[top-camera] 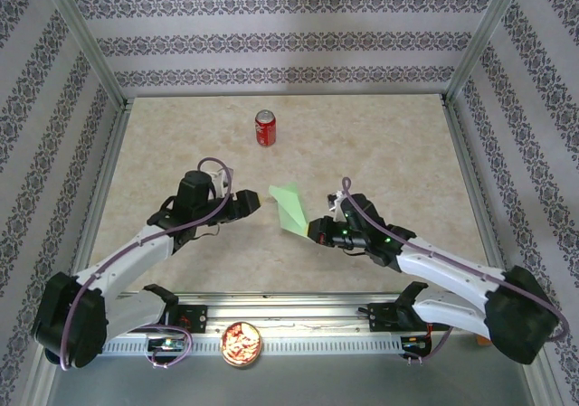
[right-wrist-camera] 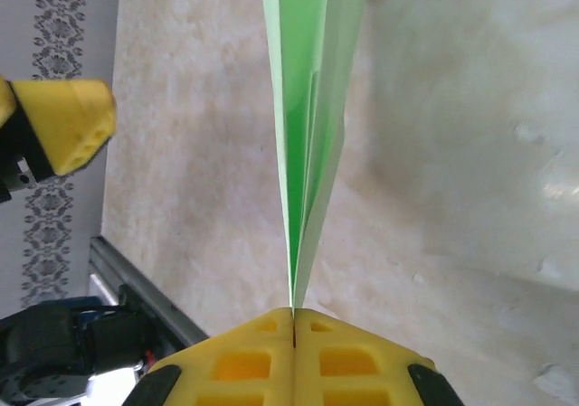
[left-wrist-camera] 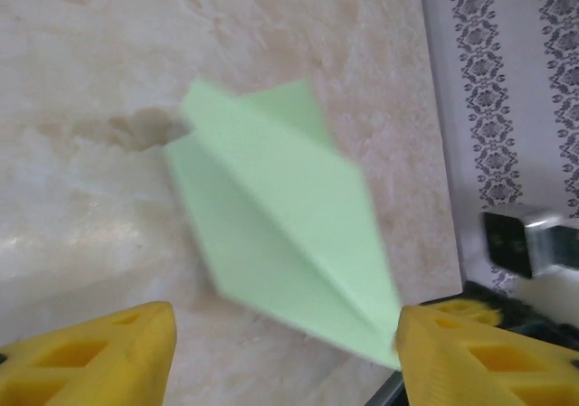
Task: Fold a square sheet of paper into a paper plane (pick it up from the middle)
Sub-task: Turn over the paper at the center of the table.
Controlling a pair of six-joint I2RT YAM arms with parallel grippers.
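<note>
the right claw (right-wrist-camera: 294,317) is clamped together on the near tip of a pointed, folded light-green paper plane (right-wrist-camera: 308,108), which is held edge-up over the middle of the marbled beige table (top-camera: 389,153). the left claw (left-wrist-camera: 285,338) is spread apart just left of it. a red drink can (top-camera: 265,127) is stood farther back.

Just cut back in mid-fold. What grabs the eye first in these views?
The light-green paper plane between the two arms: a pointed dart, pinched at its near tip by the right arm's shut jaws. The left arm's jaws stand open close beside it. Farther back, a red can stands upright on its own.
</note>
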